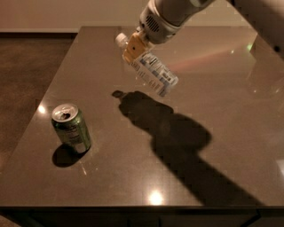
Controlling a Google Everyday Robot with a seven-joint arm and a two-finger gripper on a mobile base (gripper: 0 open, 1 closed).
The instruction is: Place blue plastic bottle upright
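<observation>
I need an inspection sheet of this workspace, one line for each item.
Surface: dark glossy table, light reflections on it.
Job's things: blue plastic bottle tilted, white cap at upper left, seemingly off the table, not yet upright.
Clutter: green can upright, opened, front left.
Grippers: pincer above the table's far middle, shut on the bottle near its cap.
Cables: nothing seen.
Surroundings: brown floor at left, pale wall behind.
</observation>
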